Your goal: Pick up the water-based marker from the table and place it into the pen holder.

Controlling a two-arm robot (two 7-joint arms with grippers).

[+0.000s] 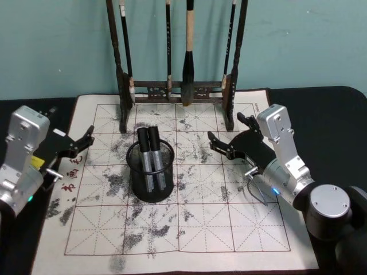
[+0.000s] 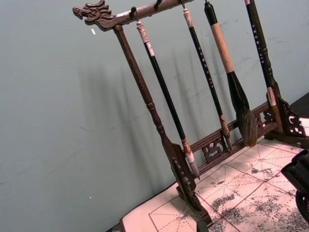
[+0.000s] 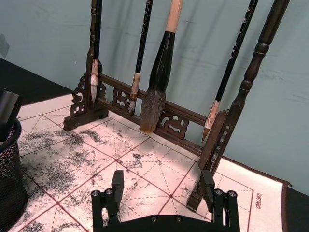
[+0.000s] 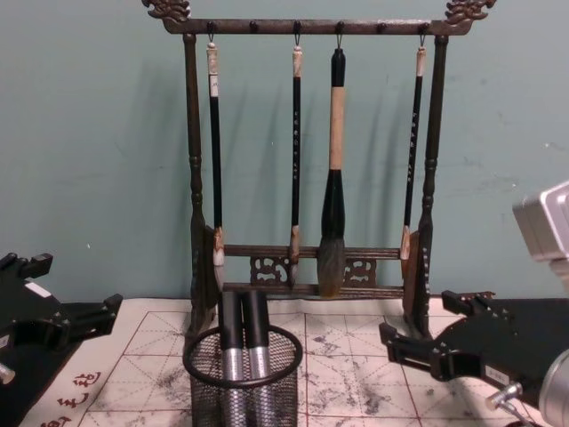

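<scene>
The pen holder is a round black mesh cup standing left of centre on the felt mat. Two water-based markers with black caps and silver barrels stand upright inside it. My left gripper hovers open and empty to the left of the holder, at the mat's left edge. On the holder's right, my right gripper is open with nothing between its fingers. The right wrist view catches the holder at its edge.
A tall dark wooden brush rack with several hanging brushes stands at the back of the ink-stained grid mat. A teal wall is behind it. Black tabletop flanks the mat.
</scene>
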